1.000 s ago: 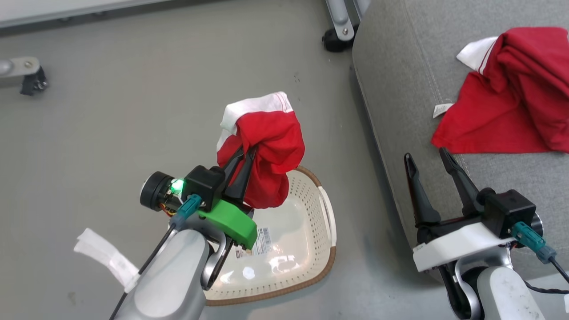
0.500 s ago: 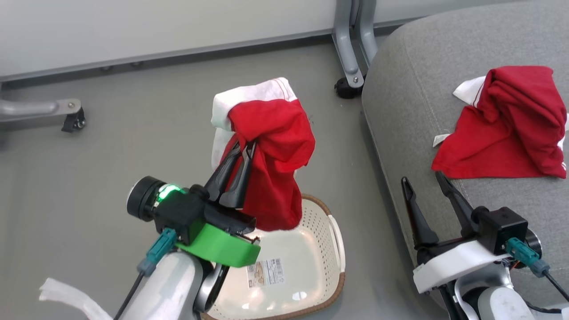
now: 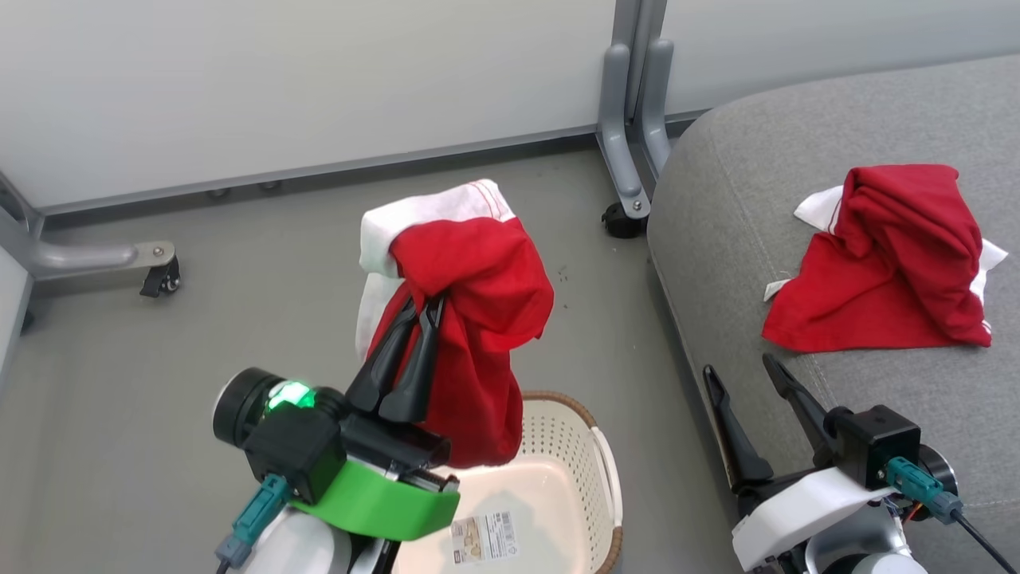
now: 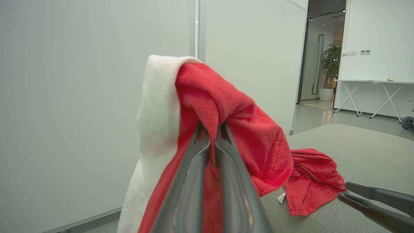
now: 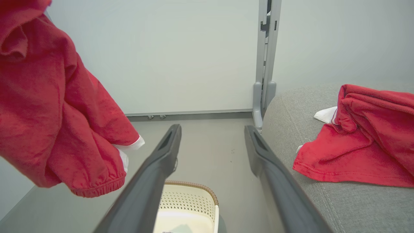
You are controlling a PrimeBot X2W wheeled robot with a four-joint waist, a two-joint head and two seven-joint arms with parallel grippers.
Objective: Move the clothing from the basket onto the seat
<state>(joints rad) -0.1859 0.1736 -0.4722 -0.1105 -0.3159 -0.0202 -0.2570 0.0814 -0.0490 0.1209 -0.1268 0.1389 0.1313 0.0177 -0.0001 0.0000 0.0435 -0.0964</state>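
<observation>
Left gripper (image 3: 425, 307) clamped a bunched fold of the red garment (image 3: 486, 311), dangling mid-frame above the basket (image 3: 562, 434); right gripper (image 3: 739, 367) gaped empty. Soft and light, I'd judge, best pinched by thick folds.

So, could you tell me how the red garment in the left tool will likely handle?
Probably floppy: the red garment droops in folds around the left tool, shut on a bunched fold. Likely light, since that small pinch holds it all. Its loose hanging hem may swing when carried.

Open seat (image 3: 717, 263) left of the heaped garment (image 3: 876, 271); partition leg (image 3: 617, 143) stands behind
</observation>
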